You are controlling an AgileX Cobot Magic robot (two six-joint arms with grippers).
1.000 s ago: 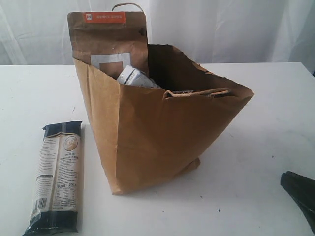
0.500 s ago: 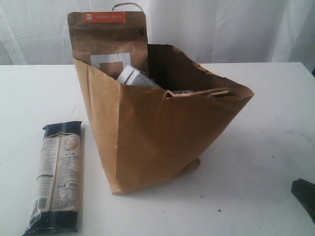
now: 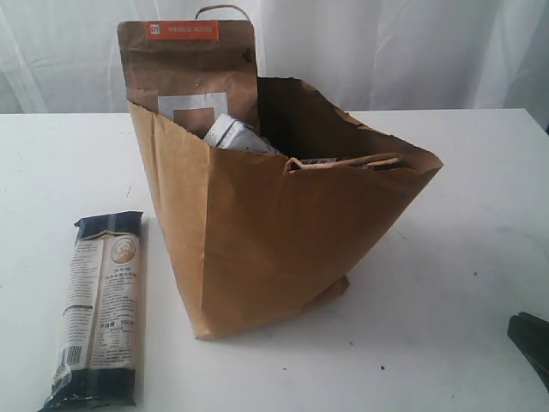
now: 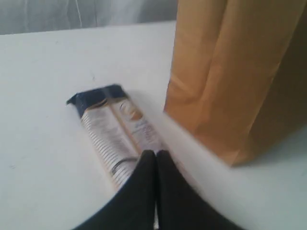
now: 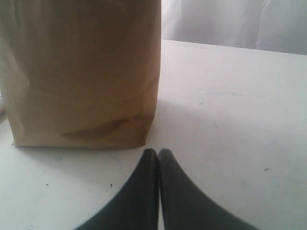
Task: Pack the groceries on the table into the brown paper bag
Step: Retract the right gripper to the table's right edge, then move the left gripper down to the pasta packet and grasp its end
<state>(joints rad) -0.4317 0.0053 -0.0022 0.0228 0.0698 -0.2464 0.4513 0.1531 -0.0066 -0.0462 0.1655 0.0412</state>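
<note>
The brown paper bag (image 3: 274, 232) stands open-mouthed around the middle of the white worktop (image 3: 463, 257), its sides creased and its right upper corner flaring outward. A brown windowed pouch (image 3: 184, 73) with an orange label strip stands upright in the far left part of the bag, its top well above the rim. Just right of it a small white-blue packet (image 3: 236, 136) pokes over the rim at a tilt. The far loop handle (image 3: 221, 10) shows behind the pouch, and the near loop handle (image 3: 343, 161) lies folded flat along the near rim.

Left of the bag the long dark-blue noodle packet (image 3: 99, 309) lies flat on the worktop, running near to far, close to the bag's base but apart from it.

The left gripper (image 4: 156, 154) has its jaws pressed together and holds nothing. Its tips are well above the worktop, short of the near end of the noodle packet; they do not touch it. The right gripper (image 5: 158, 152) is likewise closed tight and empty, low over the bare worktop to the near right of the bag and apart from it
</note>
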